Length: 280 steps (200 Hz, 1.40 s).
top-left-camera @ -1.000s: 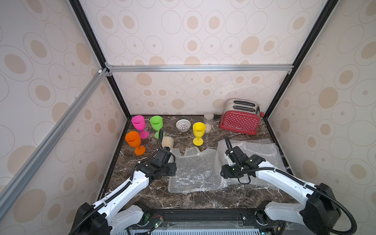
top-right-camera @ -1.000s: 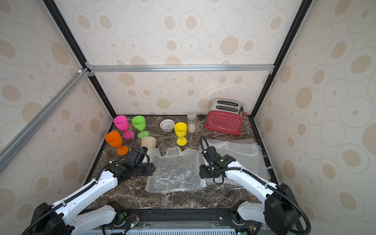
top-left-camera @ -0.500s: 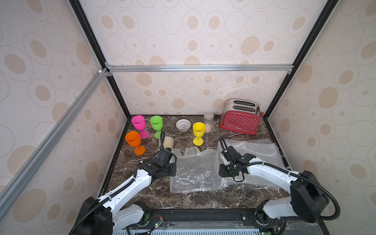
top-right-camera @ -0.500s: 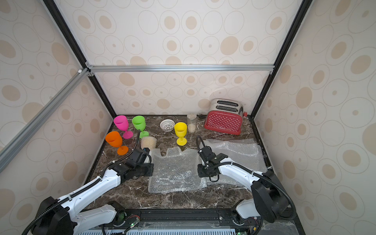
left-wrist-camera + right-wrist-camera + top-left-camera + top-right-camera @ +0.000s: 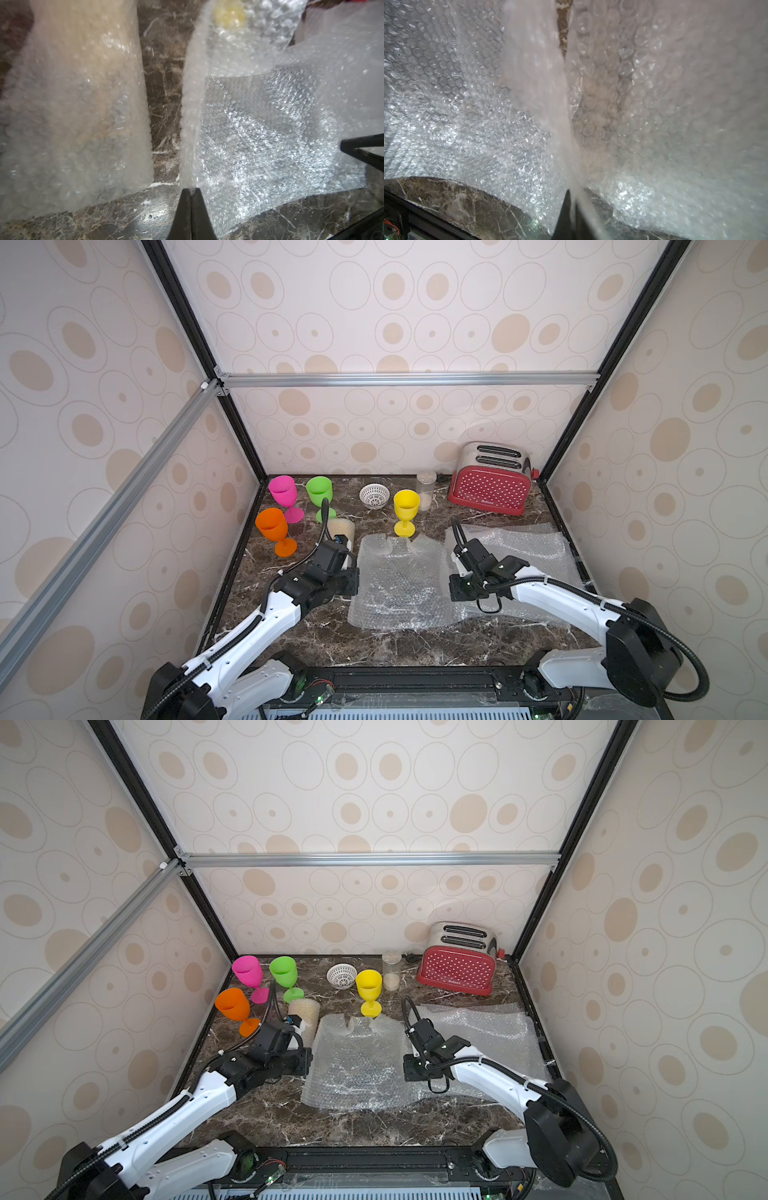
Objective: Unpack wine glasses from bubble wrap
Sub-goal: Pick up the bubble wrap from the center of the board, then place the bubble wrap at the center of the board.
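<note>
— Left gripper (image 5: 190, 190)?
— Pinched fully shut on the edge of the middle sheet (image 5: 399, 585), clear and bubbled, with that edge pulled up into a thin ridge running straight ahead of the fingertips.
— Right gripper (image 5: 572, 195)?
— Closed tight too, on a raised fold of bubble wrap (image 5: 542, 99). Whether of the middle sheet or of the second sheet (image 5: 521, 545) lying ahead on its outer side, cannot tell.
— Between the two grippers?
— Only the middle sheet, spread on the marble table (image 5: 374, 645); seen in both top views.
— Anything rolled up?
— One roll (image 5: 72, 114) just beside the left gripper, on the side away from the middle sheet, parted from it by a strip of bare table. Tinted tan; contents too blurred to name.
— And the glasses?
— Four unwrapped and upright, all beyond the left gripper: orange glass (image 5: 272, 524) nearest, toward its outer side; pink glass (image 5: 283, 490) and green glass (image 5: 320, 489) farther back; yellow glass (image 5: 406, 502) ahead toward the middle, foot near the far edge of the middle sheet.
— Beyond the right gripper?
— Red toaster (image 5: 490, 489) by the back wall, well apart; clear jar (image 5: 426, 485) and white bowl (image 5: 374, 494) near the yellow glass.
</note>
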Motion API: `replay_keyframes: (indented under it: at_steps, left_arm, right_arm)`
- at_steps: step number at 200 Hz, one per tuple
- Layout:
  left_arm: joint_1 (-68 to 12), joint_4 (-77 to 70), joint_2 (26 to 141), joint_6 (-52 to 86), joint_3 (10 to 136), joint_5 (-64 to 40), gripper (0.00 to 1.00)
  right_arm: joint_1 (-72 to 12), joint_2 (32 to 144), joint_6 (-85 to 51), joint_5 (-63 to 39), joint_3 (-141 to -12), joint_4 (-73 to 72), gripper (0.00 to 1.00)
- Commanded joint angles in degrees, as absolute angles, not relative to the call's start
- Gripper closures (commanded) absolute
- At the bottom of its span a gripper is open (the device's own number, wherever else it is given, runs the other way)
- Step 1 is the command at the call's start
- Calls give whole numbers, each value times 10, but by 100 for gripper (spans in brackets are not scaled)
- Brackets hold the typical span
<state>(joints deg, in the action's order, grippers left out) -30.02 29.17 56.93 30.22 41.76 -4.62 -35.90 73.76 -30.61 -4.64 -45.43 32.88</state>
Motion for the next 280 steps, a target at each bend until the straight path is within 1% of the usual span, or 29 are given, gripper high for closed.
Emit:
replay_keyframes:
  at_steps: [1,33,50,88,118,150,169,175,213,235,253,280]
  left_arm:
    - [-303,280,543,293,461,-45,100]
    - [-303,257,521,300,483,-49,100]
    - [-304,229,520,306,489,-70,100]
    - [-312,143,552,330,496,-110,100]
    - [-340,40,607,365,487,-144,100]
    - [-395,-25,696,373,513,-143,100]
    - [-427,-51,749,374,537,-131,100]
    - [-435,-60,765,374,543,-125,100]
    - [-477,-106,866,374,591,-124,100]
    - [-483,-117,920,378,620,-135,100]
    - [-484,-118,955,385,640,-148,100]
    - [-484,-104,993,377,652,-139,100]
  right_arm:
    - [-361,695,-315,-9,-466,400,100]
    - [-360,625,-329,56,-480,466,100]
    - [-355,597,-335,93,-492,494,100]
    - [-308,590,-343,177,-538,566,100]
    - [-266,588,-350,197,-548,577,100]
    - [-217,597,-343,233,-550,592,100]
    - [-174,593,-328,254,-547,594,100]
    - [-164,590,-321,258,-544,589,100]
    - [-18,582,-285,256,-520,553,100]
    - [37,580,-267,245,-512,521,100]
    - [67,601,-255,227,-512,505,100]
    - [82,644,-241,221,-501,479,100]
